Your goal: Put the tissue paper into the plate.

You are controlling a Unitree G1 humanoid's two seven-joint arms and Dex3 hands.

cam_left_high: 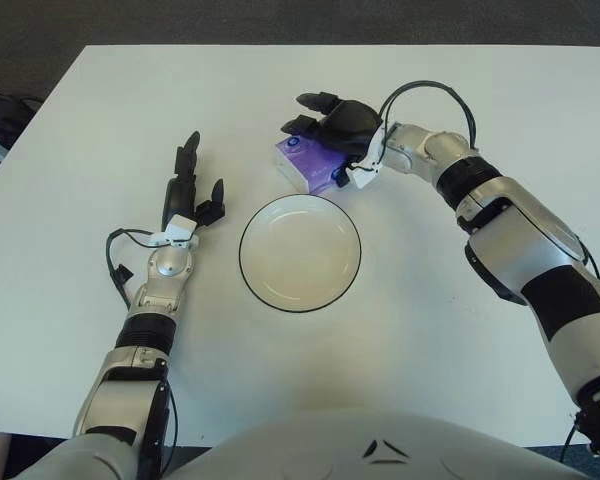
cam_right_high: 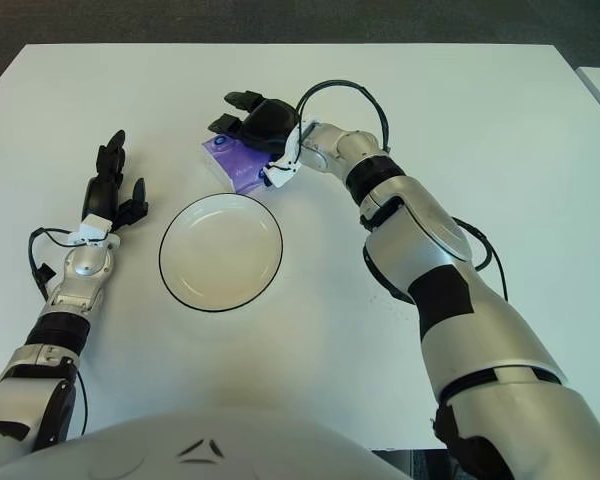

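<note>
The tissue paper (cam_left_high: 308, 163) is lying on the white worktop (cam_left_high: 460, 330), just beyond the empty plate (cam_left_high: 300, 252). The right hand (cam_left_high: 335, 121) is sitting over it, fingers spread, grip unconfirmed. The left hand (cam_left_high: 188, 193) is showing left of the plate, fingers extended, holding nothing.

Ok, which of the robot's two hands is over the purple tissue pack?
The right hand, dark fingers draped over the tissue pack behind the plate. The left hand shows left of the plate, holding nothing.

Right robot hand (cam_left_high: 332, 122) outstretched, fingers spread.
</note>
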